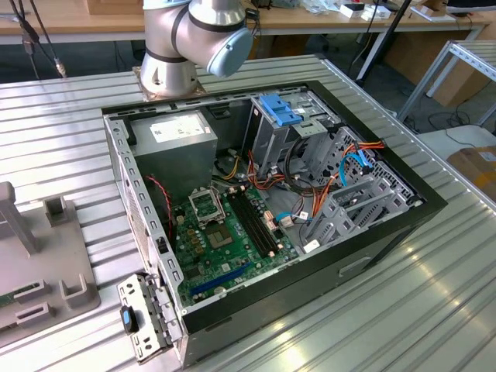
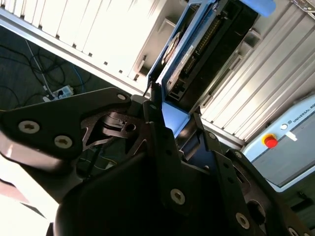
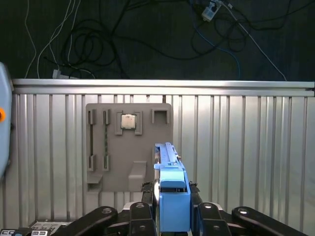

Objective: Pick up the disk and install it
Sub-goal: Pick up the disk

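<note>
The gripper [image 3: 172,197] is clamped on the disk [image 3: 168,158], its black fingers [image 3: 147,194] pressing the bright blue carrier rail from both sides. In the second wrist view the disk [image 2: 197,44] stands out past the fingertips, held in the air over the ribbed metal worktop [image 3: 241,147]. Under it a grey fixture plate [image 3: 106,174] lies near the worktop's edge and carries a small square chip [image 3: 128,121]. In the exterior view an open computer case [image 1: 387,232] sits mid-worktop, in front of the arm's base [image 1: 174,54].
</note>
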Robot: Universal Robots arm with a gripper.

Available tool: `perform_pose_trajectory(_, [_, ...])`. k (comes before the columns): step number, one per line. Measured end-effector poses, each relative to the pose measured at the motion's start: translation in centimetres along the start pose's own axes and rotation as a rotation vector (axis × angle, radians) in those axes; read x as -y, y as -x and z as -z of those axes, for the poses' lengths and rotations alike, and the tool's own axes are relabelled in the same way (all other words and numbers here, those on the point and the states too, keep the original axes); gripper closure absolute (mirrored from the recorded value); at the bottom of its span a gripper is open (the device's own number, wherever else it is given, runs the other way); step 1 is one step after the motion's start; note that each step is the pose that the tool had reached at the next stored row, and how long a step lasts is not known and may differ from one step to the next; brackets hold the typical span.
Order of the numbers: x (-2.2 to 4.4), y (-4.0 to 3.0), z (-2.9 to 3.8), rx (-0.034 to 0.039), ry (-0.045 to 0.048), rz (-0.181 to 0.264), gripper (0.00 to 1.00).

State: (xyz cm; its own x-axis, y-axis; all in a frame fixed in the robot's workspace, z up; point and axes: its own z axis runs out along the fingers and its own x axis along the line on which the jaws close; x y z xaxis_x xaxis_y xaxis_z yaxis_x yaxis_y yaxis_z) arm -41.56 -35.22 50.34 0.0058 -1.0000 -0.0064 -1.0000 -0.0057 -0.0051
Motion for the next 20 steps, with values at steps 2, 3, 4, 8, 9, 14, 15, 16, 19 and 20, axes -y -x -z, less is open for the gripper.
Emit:
perform_pose_trajectory(2, [0.82,0.0,0.0,0.0,0.0001,0.0,0.63])
perform_pose_trajectory(3, [1.15,0.0,0.0,0.0,0.0001,0.0,0.63])
perform_pose_trajectory(4, [1.45,-0.01,-0.01,0.0,0.0,0.0,0.63])
perform_pose_trajectory(8, [2.83,-0.02,-0.01,0.0,0.0,0.0,0.63])
perform_pose_trajectory(9, [3.02,-0.02,-0.01,0.0,0.0001,0.0,0.63])
perform_pose_trajectory(14, [4.36,-0.02,-0.01,0.0,0.0002,0.0,0.63])
perform_pose_trajectory(15, [5.19,-0.03,-0.02,-0.0001,0.0001,0.0,0.63])
perform_pose_trajectory(16, [5.84,-0.03,-0.02,0.0,0.0001,0.0,0.63])
perform_pose_trajectory(19, [7.34,-0.04,-0.04,0.0,0.0,0.0,0.63])
perform_pose_trajectory(20, [7.9,-0.04,-0.03,-0.0001,0.0002,0.0,0.63])
